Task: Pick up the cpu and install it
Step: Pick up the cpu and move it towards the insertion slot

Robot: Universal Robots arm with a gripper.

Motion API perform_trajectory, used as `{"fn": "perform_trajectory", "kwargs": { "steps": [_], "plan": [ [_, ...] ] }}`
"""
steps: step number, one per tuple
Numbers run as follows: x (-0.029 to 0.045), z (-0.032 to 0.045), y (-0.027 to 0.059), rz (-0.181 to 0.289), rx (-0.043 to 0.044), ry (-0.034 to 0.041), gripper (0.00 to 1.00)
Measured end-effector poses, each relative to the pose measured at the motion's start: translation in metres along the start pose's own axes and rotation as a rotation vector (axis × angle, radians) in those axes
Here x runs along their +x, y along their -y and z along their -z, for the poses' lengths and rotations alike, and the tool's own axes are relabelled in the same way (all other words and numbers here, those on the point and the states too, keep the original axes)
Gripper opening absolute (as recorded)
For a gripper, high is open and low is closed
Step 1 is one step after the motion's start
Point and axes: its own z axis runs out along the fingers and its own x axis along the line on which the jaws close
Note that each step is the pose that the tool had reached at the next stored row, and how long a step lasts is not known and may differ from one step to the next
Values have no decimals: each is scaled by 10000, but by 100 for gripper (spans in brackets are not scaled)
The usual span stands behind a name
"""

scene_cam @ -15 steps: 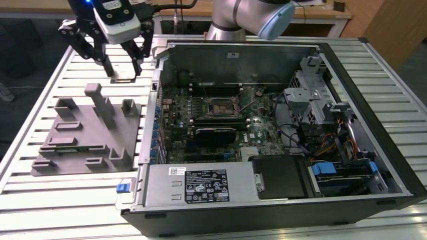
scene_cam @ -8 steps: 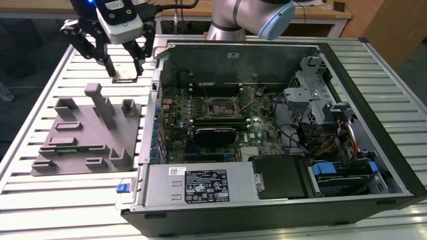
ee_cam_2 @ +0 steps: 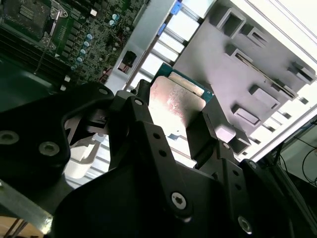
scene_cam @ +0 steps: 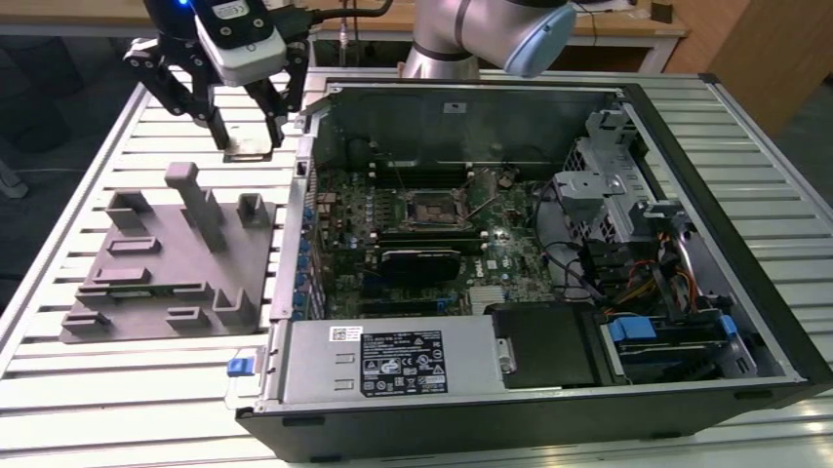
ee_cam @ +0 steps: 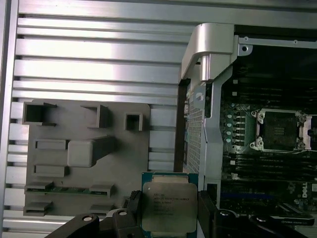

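The jaws are about half open on the cpu (ee_cam: 168,206), gripping it by two opposite edges, with its shiny silver-grey top and thin pale rim facing the camera in both wrist views (ee_cam_2: 176,106). In the exterior view the cpu (scene_cam: 248,150) shows as a small pale piece between the black jaw tips. It hangs over the slatted metal worktop (scene_cam: 78,390) past the far end of the grey moulded tray (scene_cam: 170,263) and just beside the wall of the open computer case (scene_cam: 729,195) on the exterior view's left. The chip is clear of the tray, whose raised blocks and pockets lie beneath and to one side of it in the first wrist view (ee_cam: 89,148). Inside the case the green motherboard (scene_cam: 390,224) lies flat, and on it sits the dark square socket (scene_cam: 432,207) with its metal frame, well apart from the held chip; the first wrist view shows that socket (ee_cam: 279,130) beyond the case wall. The silver arm (scene_cam: 482,29) reaches in behind the case.
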Motion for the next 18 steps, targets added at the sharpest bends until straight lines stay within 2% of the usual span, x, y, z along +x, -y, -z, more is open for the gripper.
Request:
{"fn": "perform_trajectory", "kwargs": {
  "steps": [18],
  "plan": [
    [-108, 0, 4, 0, 0, 0, 54]
  ]
}}
